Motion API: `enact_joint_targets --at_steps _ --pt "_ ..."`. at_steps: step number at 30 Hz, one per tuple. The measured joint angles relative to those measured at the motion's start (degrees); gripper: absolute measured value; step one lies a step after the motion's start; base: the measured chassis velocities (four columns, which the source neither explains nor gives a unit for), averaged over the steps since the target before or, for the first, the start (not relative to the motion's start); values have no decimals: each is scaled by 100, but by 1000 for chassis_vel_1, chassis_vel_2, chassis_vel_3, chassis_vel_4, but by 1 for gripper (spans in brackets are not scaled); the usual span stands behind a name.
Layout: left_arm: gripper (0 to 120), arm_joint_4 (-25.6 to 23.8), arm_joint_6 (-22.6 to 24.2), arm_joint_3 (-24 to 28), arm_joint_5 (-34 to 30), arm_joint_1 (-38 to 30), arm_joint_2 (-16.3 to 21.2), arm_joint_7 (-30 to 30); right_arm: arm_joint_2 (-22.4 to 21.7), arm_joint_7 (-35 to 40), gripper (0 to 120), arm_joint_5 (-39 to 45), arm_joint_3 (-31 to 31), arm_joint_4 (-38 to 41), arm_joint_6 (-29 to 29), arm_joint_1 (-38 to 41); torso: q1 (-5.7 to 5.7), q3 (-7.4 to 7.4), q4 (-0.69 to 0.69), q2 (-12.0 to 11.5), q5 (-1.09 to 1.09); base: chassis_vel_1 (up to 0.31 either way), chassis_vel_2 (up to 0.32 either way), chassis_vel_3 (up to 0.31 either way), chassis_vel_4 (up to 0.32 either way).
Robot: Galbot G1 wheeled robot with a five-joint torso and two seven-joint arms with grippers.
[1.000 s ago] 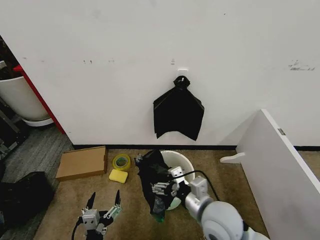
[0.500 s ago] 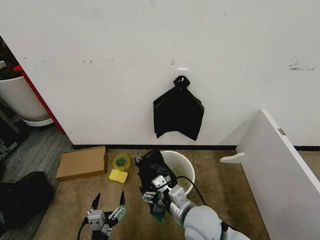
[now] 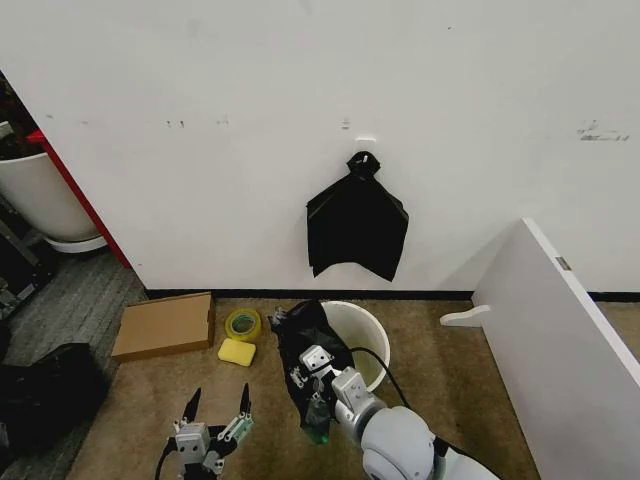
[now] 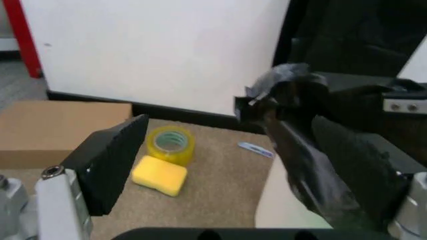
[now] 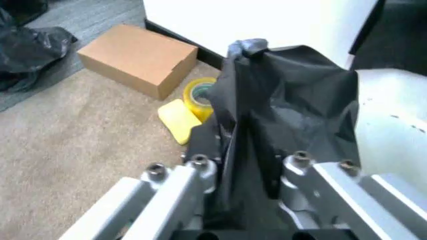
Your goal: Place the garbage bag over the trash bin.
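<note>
1. No writing legible anywhere.
2. The right hand is clamped on the bag, which drapes down the bin's left rim.
3. The left hand hovers low over the carpet, fingers apart, pointing toward the wall.

My right gripper sits low in front of me, forearm angled in from the lower right, wrist turned so the fingers point toward my left. Its jaws are closed on a fold of the garbage bag, black plastic pinched between the two finger bars in the right wrist view. My left gripper hangs off to my left, fingers pointing up and spread wide apart, holding nothing.
</note>
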Motion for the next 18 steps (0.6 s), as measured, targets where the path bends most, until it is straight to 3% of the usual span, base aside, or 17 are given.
enact_joint_targets --at_steps 3,11,18 --pt "97 -50 179 172 -38 -79 60 4 -23 92 0 100 141 72 53 -117 0 0 0 0 0 0 0 0 0" --pt "99 -56 786 378 -48 -779 146 17 -78 155 0 341 472 236 82 -297 0 0 -1 0 0 0 0 0 0" --pt "99 103 1408 509 -415 -1436 222 -90 -95 211 0 421 596 297 83 -367 0 0 -1 0 0 0 0 0 0"
